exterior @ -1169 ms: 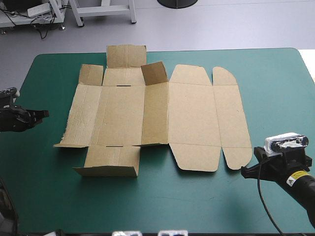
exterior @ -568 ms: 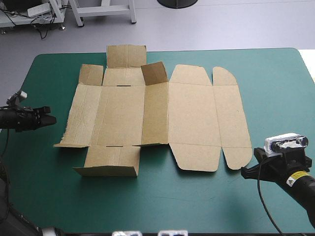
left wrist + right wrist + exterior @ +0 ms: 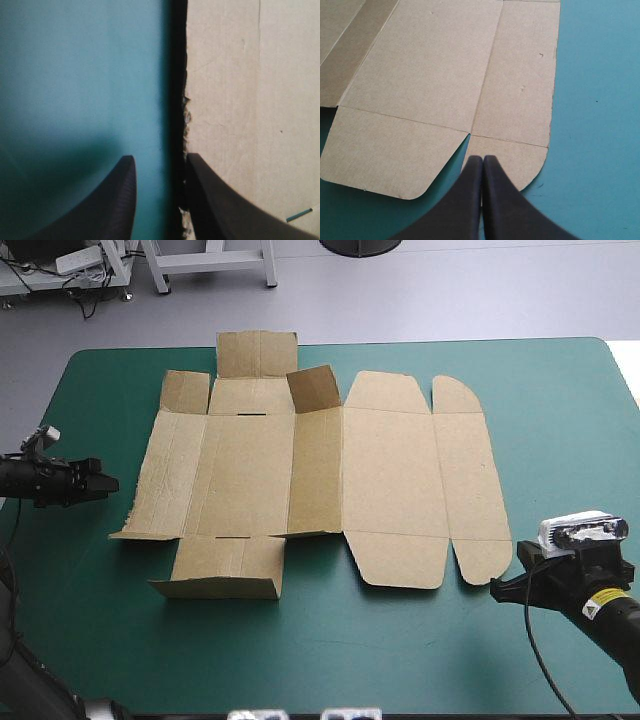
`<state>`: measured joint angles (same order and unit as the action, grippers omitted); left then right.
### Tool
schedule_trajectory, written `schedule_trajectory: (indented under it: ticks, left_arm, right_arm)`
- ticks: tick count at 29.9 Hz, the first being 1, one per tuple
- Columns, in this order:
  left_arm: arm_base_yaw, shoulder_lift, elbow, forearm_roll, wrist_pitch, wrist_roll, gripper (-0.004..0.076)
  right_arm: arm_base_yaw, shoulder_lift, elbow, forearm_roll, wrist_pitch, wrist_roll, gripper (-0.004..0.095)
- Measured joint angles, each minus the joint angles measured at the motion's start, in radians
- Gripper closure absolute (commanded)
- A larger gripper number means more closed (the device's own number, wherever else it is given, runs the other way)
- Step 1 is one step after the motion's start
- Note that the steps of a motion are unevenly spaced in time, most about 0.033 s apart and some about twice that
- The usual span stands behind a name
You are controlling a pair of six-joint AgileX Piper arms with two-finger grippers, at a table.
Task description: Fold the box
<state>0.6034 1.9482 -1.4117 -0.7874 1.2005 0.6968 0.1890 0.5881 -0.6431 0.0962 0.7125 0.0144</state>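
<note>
1. The box (image 3: 380, 480), a flat cut sheet of brown corrugated board, is lying spread out in the middle of the table's teal-green cover (image 3: 560, 400). Several of its flaps and the left panel are standing tilted up.
2. The left gripper (image 3: 103, 483), with its two black fin-shaped fingers, is hovering just beside the box's ragged left edge. Its fingers are standing a little apart and are gripping nothing.
3. The right gripper (image 3: 497, 590) is pointing at the rounded flap (image 3: 483, 560) at the near right corner. Its fingers are pressed together into one point and are holding nothing.
4. The board is looking light and stiff, likely to bend only along its creases, and it may slide on the smooth cover when it is pushed.
5. I think the best hold is the left panel's edge. One finger should go under it, with care, because the ragged board may tear there.
</note>
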Motion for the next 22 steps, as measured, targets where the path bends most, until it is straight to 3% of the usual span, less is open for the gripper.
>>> schedule_trajectory:
  ticks: [22]
  left_arm:
    - [-0.167,0.069,-0.016,0.009,0.007,-0.034,0.0473]
  right_arm:
    - [0.000,0.000,0.000,-0.040,0.000,0.039,0.0922]
